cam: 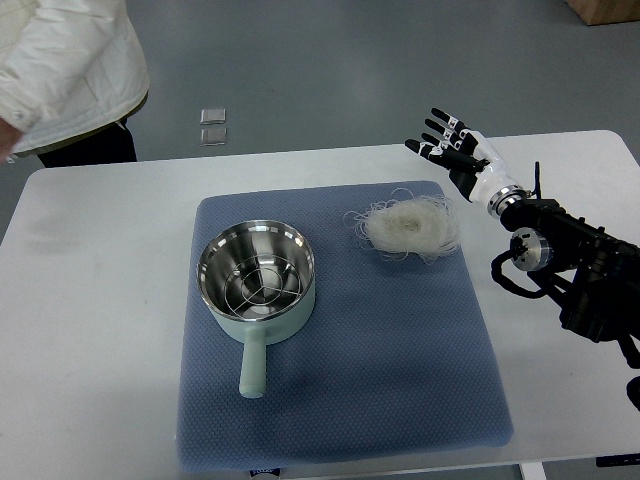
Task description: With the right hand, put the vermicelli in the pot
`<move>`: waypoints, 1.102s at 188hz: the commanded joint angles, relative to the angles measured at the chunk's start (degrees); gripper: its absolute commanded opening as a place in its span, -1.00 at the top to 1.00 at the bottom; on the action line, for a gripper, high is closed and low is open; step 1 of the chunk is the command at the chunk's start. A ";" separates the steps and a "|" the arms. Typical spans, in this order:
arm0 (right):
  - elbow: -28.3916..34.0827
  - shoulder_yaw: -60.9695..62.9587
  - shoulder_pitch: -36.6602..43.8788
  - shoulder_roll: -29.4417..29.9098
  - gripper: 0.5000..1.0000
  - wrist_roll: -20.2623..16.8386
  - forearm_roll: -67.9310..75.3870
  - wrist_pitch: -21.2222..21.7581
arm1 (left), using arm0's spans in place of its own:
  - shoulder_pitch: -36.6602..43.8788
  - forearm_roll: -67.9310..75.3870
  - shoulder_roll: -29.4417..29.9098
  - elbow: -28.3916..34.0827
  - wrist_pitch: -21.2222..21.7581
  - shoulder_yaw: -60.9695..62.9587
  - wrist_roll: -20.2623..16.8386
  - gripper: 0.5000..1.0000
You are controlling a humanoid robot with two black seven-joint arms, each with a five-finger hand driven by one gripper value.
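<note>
No legible text or labels

Blue mat, white table, person

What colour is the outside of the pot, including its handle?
Pale mint green; the pot is shiny steel inside, with a wire rack. Seen in the top view.

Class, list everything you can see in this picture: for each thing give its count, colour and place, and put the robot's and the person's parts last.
White rectangular table: one, white, fills the scene.
Blue textured mat: one, blue, centre of table.
Pale green pot with steel interior and wire rack: one, left part of mat, handle toward the camera.
White vermicelli nest: one, white, upper right of mat.
Small clear squares: two, on the grey floor beyond the table.
Person's white jacket: one, top left.
Right robot hand: one, black and white, fingers spread, empty, right of the vermicelli.
</note>
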 commanded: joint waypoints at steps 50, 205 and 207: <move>0.09 -0.09 0.08 -0.02 -0.69 0.00 0.00 0.03 | 0.00 0.00 0.00 -0.18 0.00 -0.09 0.01 -1.00; 0.27 -0.35 0.70 -0.20 -0.69 0.00 -0.70 0.55 | 0.00 0.00 0.00 -0.09 0.00 0.00 -0.08 -1.00; 0.27 -0.35 0.70 -0.20 -0.69 0.00 -0.70 0.55 | 0.00 0.00 0.00 0.00 0.00 0.00 -0.08 -1.00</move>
